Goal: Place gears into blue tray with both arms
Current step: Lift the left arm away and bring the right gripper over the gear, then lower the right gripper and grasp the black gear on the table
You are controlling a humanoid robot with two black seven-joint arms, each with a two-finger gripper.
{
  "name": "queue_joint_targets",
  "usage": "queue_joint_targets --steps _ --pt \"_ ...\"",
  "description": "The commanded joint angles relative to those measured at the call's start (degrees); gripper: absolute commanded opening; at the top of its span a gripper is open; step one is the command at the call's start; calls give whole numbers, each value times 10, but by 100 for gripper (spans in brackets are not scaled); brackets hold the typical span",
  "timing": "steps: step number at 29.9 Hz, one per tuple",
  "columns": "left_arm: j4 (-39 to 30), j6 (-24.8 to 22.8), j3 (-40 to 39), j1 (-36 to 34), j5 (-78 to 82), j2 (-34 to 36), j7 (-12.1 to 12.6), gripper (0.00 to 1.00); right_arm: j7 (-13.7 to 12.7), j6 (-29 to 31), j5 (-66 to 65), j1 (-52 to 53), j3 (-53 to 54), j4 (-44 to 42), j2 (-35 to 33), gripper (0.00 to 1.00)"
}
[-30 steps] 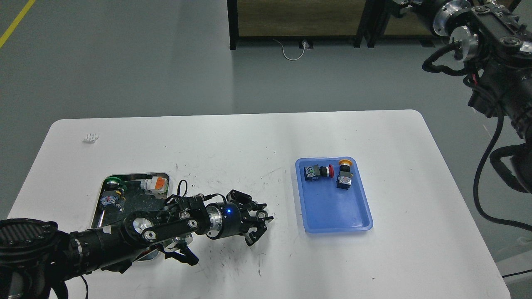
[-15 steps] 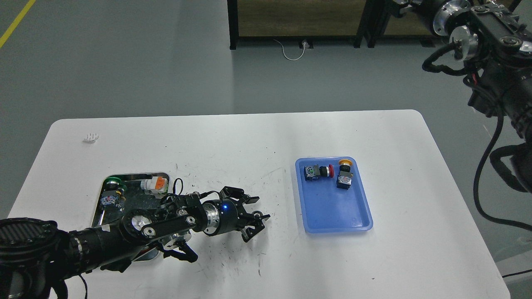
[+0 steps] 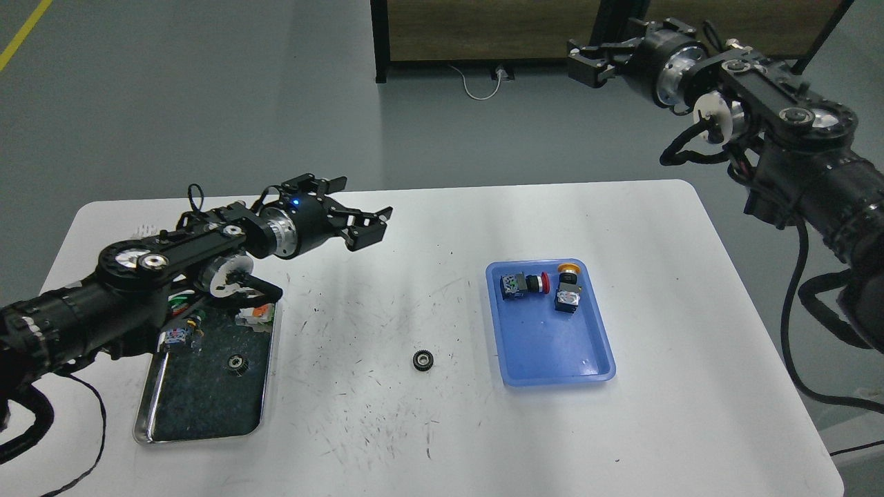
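- Your left hand (image 3: pixel 364 228) hung above the desk (image 3: pixel 428 228) with its fingers spread and nothing between them.
- One gear (image 3: pixel 423 359) lay flat on the bare desk, below that hand and a little to its right, toward you; being round, it gave no long axis to line up with.
- The blue tray (image 3: pixel 594 366) sat just to the right of that gear, well right of the left hand; it held two push-button switches (image 3: pixel 545 286) at its far end and no gear.
- The second gear (image 3: pixel 237 364) lay in the steel tray (image 3: pixel 200 431), below and left of the left hand, near two or three other small parts.
- Your right hand (image 3: pixel 587 62) was raised high beyond the desk's far edge, well apart from both gears; it was open.
- The left hand was plainly the nearer to both gears.
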Motion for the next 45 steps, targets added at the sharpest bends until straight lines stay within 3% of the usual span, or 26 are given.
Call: queue_joint_targets --steps 1,10,18,45 --pt "-22 -12 -22 -5 -2 109 8 98 -1 14 -13 -26 -35 75 -4 99" --pt "-29 -66 -41 -4 -3 288 8 98 -10 22 -49 -42 -156 179 16 99" --pt "-29 -90 -50 -4 -11 368 7 98 -30 38 -54 -41 -249 230 22 99" --pt "-29 -107 -53 -5 -15 406 7 98 -28 -26 -58 -135 -277 199 137 99"
